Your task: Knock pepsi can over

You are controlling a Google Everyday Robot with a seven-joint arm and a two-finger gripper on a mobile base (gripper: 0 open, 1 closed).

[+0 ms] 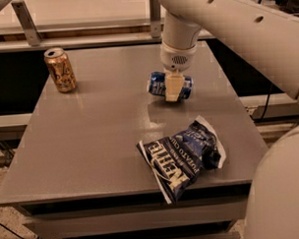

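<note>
The pepsi can [156, 85], dark blue with white markings, lies on its side between my gripper's fingers at the back middle of the grey table [91, 143]. One cream finger [173, 87] crosses the front of the can; the other is hidden behind it. The gripper hangs straight down from the white arm [179, 41] and is opening around the can. The can is low down, with its dim reflection just below; I cannot tell if it touches the surface.
A gold-orange can [60, 69] stands upright at the back left corner. A dark blue chip bag [183, 157] lies near the front right edge. A rail [87, 41] runs behind the table. My white arm fills the right side.
</note>
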